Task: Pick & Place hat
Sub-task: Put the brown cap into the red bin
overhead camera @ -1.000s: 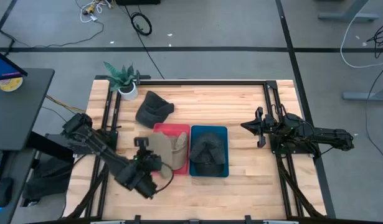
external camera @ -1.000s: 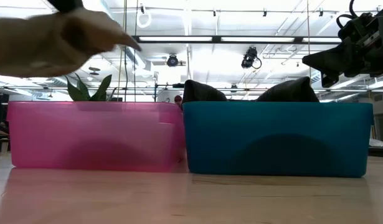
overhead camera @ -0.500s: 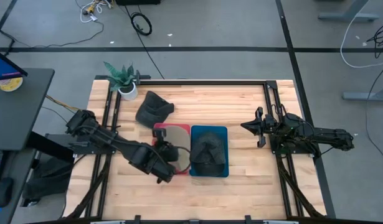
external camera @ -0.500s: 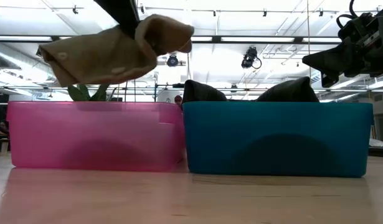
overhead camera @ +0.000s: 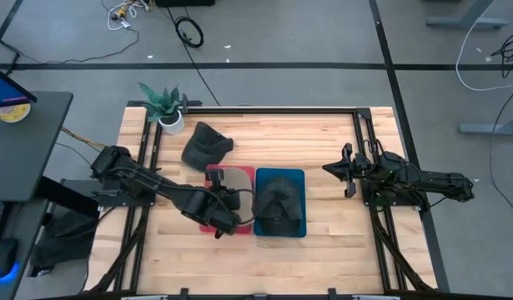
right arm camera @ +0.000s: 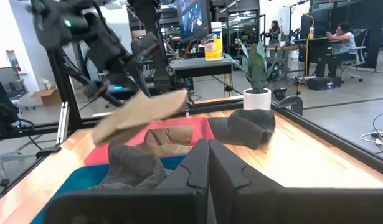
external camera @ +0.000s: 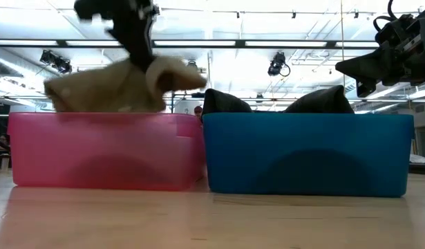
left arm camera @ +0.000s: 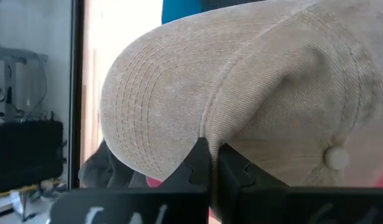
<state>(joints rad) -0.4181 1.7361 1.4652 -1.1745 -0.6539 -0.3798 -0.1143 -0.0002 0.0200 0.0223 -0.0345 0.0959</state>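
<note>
Two bins sit side by side at the middle of the wooden table (overhead camera: 323, 242), and the scene reads from the potted plant (overhead camera: 166, 108) at the far left corner across to the idle arm on the right. Near the plant, a dark hat (overhead camera: 206, 145) lies loose on the wood, just beyond the pink bin (external camera: 105, 152). Over that pink bin the left gripper (overhead camera: 229, 200) reaches in from the left side, its fingers (left arm camera: 200, 163) pinched together on the tan corduroy hat (external camera: 122, 86), which hangs low over the bin with its underside level with the rim in the low view; another tan hat (right arm camera: 169, 138) already lies inside. Touching the pink bin on its right stands the blue bin (external camera: 307, 153), holding a dark hat (overhead camera: 279, 204) that rises above its rim. Well apart to the right, the right gripper (overhead camera: 333, 168) hovers over bare table with its fingers closed on nothing.
</note>
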